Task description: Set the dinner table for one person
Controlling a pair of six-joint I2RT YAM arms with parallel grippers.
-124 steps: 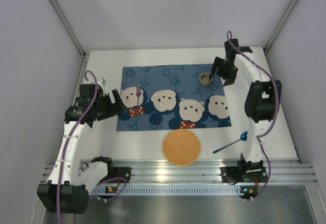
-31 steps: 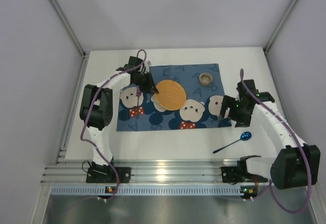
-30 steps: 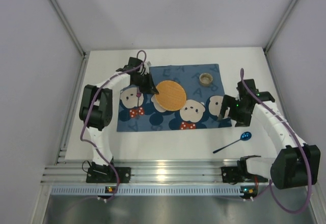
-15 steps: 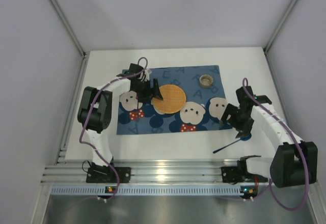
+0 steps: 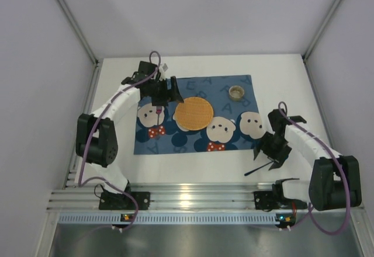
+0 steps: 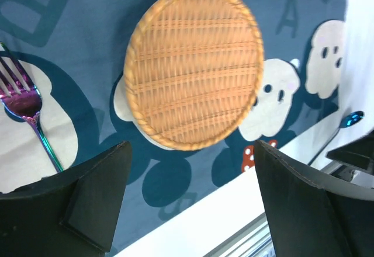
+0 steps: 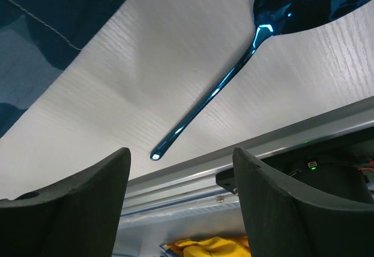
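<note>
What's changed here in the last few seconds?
The round wicker plate moved from the white table's near edge onto the blue bear-print mat; the left gripper has let it go and is open beside it. The right gripper left the small cup and came down open over the blue spoon. The purple fork, cup and spoon stayed put.

The overhead camera looks down from above and behind my bases, which sit at 6 o'clock, and covers the whole dinner table [image 5: 175,166]. My left wrist camera, at 11 o'clock, looks closely down on the woven plate [image 6: 194,66]. My right wrist camera, at 4 o'clock, views the blue spoon [image 7: 234,73] from low and near; both items also appear overhead.
</note>
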